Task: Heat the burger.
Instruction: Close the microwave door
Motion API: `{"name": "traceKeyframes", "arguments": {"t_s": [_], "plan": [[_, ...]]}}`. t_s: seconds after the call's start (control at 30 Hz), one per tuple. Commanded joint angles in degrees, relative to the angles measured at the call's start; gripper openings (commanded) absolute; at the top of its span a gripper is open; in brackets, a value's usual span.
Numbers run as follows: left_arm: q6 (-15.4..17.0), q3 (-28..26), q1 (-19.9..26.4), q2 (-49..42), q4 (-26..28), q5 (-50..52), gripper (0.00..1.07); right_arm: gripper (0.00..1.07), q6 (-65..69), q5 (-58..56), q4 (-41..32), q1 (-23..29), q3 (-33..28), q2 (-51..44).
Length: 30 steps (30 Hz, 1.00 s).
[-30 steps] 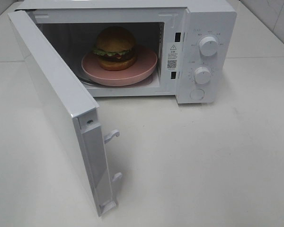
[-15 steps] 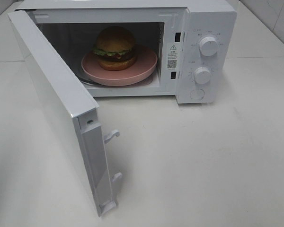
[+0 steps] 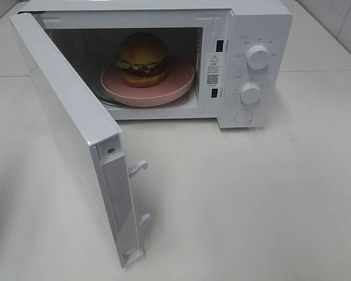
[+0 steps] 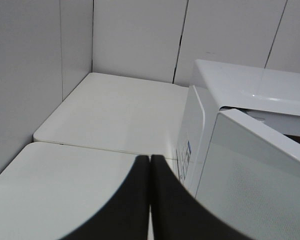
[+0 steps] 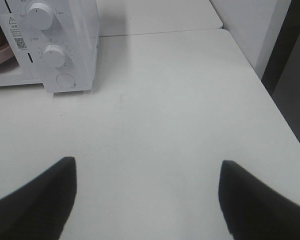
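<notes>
Inside the microwave [image 3: 263, 17], burger [image 3: 141, 58] sits on plate [image 3: 178, 82]; door [image 3: 64, 129] open, dials [image 3: 257, 57] not yet set; left gripper [image 4: 150, 161] pressed together, right gripper [image 5: 147, 162] spread, both empty.

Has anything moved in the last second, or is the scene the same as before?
Only a shadow on the counter at the lower left has spread in the high view. The burger sits as before on the pink plate inside the microwave, and its door stands open at the same angle. Neither arm appears there.
</notes>
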<state>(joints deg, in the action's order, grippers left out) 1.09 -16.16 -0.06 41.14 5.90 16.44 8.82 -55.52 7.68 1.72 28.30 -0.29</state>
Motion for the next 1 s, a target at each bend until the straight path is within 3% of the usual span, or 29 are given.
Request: {"name": "traceKeyframes", "arguments": {"t_s": [0.03,0.1,0.17,0.2,0.23,0.27,0.3,0.37,0.47,0.53,0.63,0.77,1.0], "plan": [[6.07,0.69,-0.29,5.39,-2.81,9.05,0.0,0.76,0.23,0.46,-0.23,-0.34,-0.17,-1.43],[7.91,0.69,-0.29,6.99,-4.81,10.66,0.0,0.76,0.23,0.46,-0.23,-0.34,-0.17,-1.43],[13.41,0.69,-0.29,12.09,-12.78,16.56,0.0,0.76,0.23,0.46,-0.23,-0.34,-0.17,-1.43],[13.41,0.69,-0.29,12.09,-12.78,16.56,0.0,0.76,0.23,0.46,-0.23,-0.34,-0.17,-1.43],[16.62,0.69,-0.29,15.13,-19.02,21.66,0.0,0.76,0.23,0.46,-0.23,-0.34,-0.17,-1.43],[17.7,0.69,-0.29,16.44,-22.35,23.66,0.0,0.76,0.23,0.46,-0.23,-0.34,-0.17,-1.43],[17.7,0.69,-0.29,16.44,-22.35,23.66,0.0,0.76,0.23,0.46,-0.23,-0.34,-0.17,-1.43],[20.11,0.69,-0.29,21.03,-30.31,29.62,0.0,0.76,0.23,0.46,-0.23,-0.34,-0.17,-1.43],[21.26,0.69,-0.29,24.24,-34.09,32.09,0.0,0.76,0.23,0.46,-0.23,-0.34,-0.17,-1.43],[25.44,0.52,-0.29,28.25,-37.24,33.75,0.0,0.76,0.23,0.46,-0.23,-0.34,-0.17,-1.43],[26.3,0.46,-0.29,30.6,-37.13,34.55,0.0,0.76,0.23,0.46,-0.23,-0.34,-0.17,-1.43],[22.35,-0.23,-0.29,35.75,-38.39,36.9,0.0,0.76,0.23,0.46,-0.23,-0.34,-0.17,-1.43],[20.97,-2.52,-0.29,42.91,-39.99,37.76,0.0,0.76,0.23,0.46,-0.23,-0.34,-0.17,-1.43]]}}
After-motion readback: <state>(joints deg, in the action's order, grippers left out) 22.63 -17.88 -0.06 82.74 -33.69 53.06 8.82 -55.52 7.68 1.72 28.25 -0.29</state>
